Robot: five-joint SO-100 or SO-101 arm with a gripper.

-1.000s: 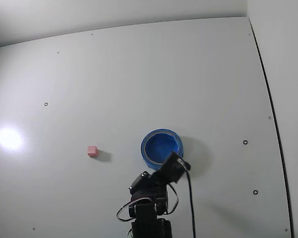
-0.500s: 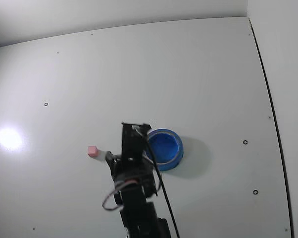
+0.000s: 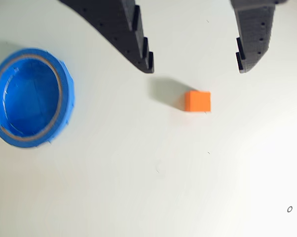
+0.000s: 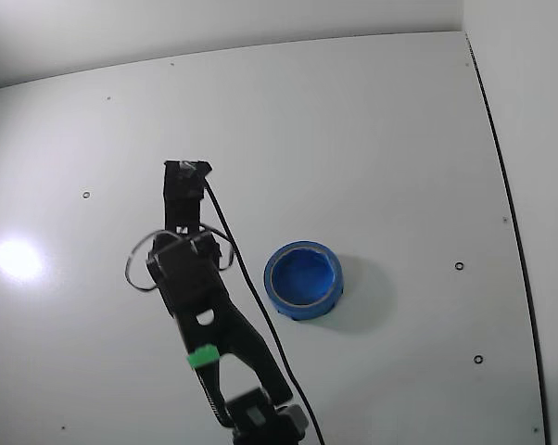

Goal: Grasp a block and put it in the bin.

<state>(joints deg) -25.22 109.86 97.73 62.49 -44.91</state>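
Note:
In the wrist view the block (image 3: 198, 101) is a tiny cube that looks orange, lying on the white table. My gripper (image 3: 195, 68) hangs open above it, with the two black fingers spread wider than the cube and nothing between them. The cube sits just below the gap between the tips, apart from both. The bin (image 3: 67, 94), round and bright blue, lies empty at the left. In the fixed view the arm (image 4: 191, 269) reaches out left of the bin (image 4: 303, 310) and hides the block and the fingers.
The white table (image 4: 399, 139) spreads wide around the arm, dotted with small dark holes (image 4: 459, 266). A dark seam (image 4: 501, 185) runs down its right edge. A black cable (image 4: 251, 297) trails along the arm.
The arm has swung left from above the bin to above the block, which it now covers in the fixed view.

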